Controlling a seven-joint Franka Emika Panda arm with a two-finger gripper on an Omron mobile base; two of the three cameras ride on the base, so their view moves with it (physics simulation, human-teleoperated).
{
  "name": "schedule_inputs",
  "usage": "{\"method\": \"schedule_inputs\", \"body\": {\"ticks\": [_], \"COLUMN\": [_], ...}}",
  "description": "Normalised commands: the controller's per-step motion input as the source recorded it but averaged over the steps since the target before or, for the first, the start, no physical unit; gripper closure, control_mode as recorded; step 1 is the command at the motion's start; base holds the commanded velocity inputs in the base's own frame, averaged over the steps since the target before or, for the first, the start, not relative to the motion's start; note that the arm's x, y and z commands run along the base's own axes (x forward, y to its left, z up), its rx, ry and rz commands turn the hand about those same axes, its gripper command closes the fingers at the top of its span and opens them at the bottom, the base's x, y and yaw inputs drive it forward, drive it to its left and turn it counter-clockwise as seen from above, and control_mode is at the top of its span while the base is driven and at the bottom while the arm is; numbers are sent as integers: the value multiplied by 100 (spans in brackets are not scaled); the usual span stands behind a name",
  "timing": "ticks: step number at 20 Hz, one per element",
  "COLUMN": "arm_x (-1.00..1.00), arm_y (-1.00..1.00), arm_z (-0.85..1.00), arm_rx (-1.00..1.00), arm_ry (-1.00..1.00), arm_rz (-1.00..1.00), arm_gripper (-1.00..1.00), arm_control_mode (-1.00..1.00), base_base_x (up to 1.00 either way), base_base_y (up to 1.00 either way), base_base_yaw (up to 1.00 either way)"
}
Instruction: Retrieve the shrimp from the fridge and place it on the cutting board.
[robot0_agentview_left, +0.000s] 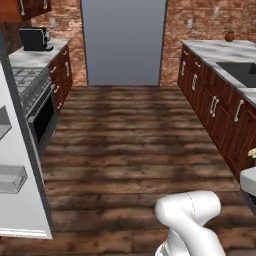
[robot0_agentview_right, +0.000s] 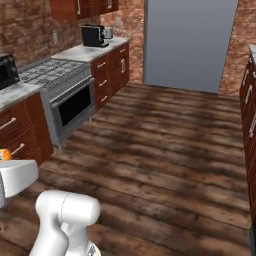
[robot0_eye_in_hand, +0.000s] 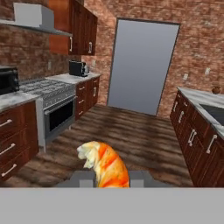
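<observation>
I am carrying the shrimp (robot0_eye_in_hand: 105, 164) pinched between the tips of the tool (robot0_eye_in_hand: 106, 178), held high over the wooden floor (robot0_eye_in_hand: 131, 131), well clear of the benches, since the board lies somewhere beyond these views.

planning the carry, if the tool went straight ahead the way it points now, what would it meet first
Holding the shrimp, the tool points down the open wooden floor. The way looks free up to the grey panel on the far brick wall, though depth is unclear.
</observation>
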Motion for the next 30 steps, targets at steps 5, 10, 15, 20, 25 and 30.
{"method": "schedule_inputs", "body": {"ticks": [5, 10, 15, 20, 25, 30], "arm_x": [0, 0, 0, 0, 0, 0], "arm_y": [0, 0, 0, 0, 0, 0], "arm_z": [0, 0, 0, 0, 0, 0], "arm_rx": [0, 0, 0, 0, 0, 0], "arm_ry": [0, 0, 0, 0, 0, 0], "arm_rz": [0, 0, 0, 0, 0, 0], "arm_gripper": [100, 100, 100, 100, 100, 100], "arm_control_mode": [100, 100, 100, 100, 100, 100], "base_base_x": [100, 100, 100, 94, 18, -2], "base_base_y": [32, 40, 57, 45, 3, 0], "base_base_yaw": [-38, -23, -11, 22, 63, 57]}}
